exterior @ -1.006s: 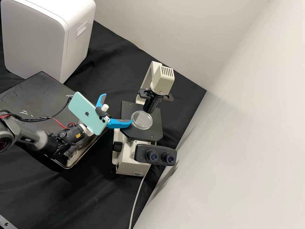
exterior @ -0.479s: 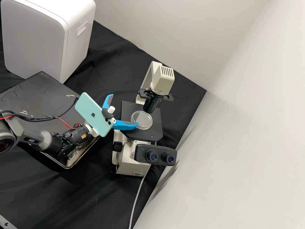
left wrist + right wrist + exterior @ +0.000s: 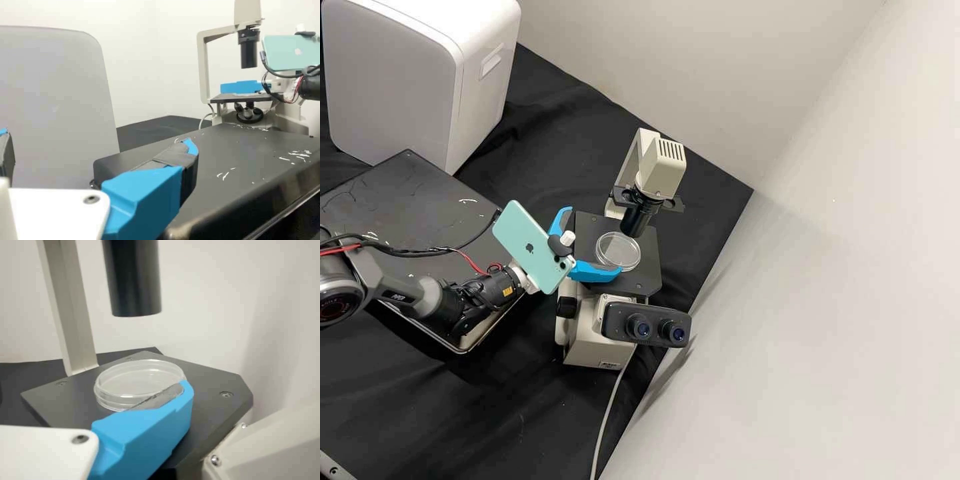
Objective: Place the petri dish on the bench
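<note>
Nearest the high camera, a pale cable (image 3: pixel 607 413) runs over the black bench (image 3: pixel 487 413) to the microscope (image 3: pixel 587 333), whose base carries small dark print too fine to read. Beyond its eyepieces (image 3: pixel 651 328), the right gripper (image 3: pixel 595 240) reaches over the dark stage (image 3: pixel 647 277) with its jaws spread wide and holding nothing. The clear petri dish (image 3: pixel 618 250) sits flat on that stage, under the black condenser tube (image 3: pixel 637 217). In the right wrist view one blue finger (image 3: pixel 150 425) lies along the dish's (image 3: pixel 137 382) near rim. Whether its grey pad touches the plastic cannot be told, and the other finger is cut off by the frame. A mint phone (image 3: pixel 530 247) clipped at the wrist shows a small logo on its back, and white lettering on the arm is illegible. The left gripper (image 3: pixel 97 145) is also wide open and empty. It sits at the edge of a scratched dark plate (image 3: pixel 240 165) beside a white box (image 3: pixel 50 100), and its second finger is cut by the frame edge.
</note>
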`<state>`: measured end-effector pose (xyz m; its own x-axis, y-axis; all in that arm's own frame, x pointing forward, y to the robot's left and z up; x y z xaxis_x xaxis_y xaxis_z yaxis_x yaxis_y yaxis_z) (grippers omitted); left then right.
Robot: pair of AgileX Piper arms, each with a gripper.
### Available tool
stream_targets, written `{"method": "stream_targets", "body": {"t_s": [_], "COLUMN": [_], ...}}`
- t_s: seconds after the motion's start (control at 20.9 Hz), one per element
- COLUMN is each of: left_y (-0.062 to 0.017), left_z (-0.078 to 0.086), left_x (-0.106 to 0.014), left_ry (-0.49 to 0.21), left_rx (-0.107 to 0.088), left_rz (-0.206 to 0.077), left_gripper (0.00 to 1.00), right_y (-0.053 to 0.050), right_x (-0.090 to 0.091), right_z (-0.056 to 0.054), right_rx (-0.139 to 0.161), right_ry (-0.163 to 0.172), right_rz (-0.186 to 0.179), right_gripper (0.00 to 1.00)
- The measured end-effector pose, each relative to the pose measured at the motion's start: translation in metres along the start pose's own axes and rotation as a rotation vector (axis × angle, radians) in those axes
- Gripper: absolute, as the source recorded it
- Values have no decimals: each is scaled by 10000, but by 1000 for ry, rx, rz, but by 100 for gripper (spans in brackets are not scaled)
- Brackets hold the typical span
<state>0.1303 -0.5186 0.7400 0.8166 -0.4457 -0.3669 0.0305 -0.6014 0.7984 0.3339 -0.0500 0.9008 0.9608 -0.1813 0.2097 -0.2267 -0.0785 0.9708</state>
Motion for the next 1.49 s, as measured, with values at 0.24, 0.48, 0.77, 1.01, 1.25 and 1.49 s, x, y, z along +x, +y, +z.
{"method": "stream_targets", "body": {"t_s": [0.24,0.48,0.77,1.01,1.25,1.49], "left_y": [-2,-15,-22,-22,-23,-23], "left_z": [5,4,4,4,13,14], "left_x": [1,6,9,9,8,8], "left_ry": [-5,-4,-4,-4,-9,-10], "left_rx": [3,4,5,5,5,5], "left_rz": [-1,-9,-13,-13,-14,-14], "left_gripper": [100,100,100,100,100,100], "right_y": [45,50,26,23,13,9], "right_x": [73,176,296,392,479,505], "right_z": [61,97,153,197,228,250], "right_rx": [3,2,-19,-28,-46,-59], "right_ry": [-10,-19,-39,-51,-61,-68], "right_rz": [16,18,8,21,17,22], "right_gripper": [100,100,100,100,100,100]}}
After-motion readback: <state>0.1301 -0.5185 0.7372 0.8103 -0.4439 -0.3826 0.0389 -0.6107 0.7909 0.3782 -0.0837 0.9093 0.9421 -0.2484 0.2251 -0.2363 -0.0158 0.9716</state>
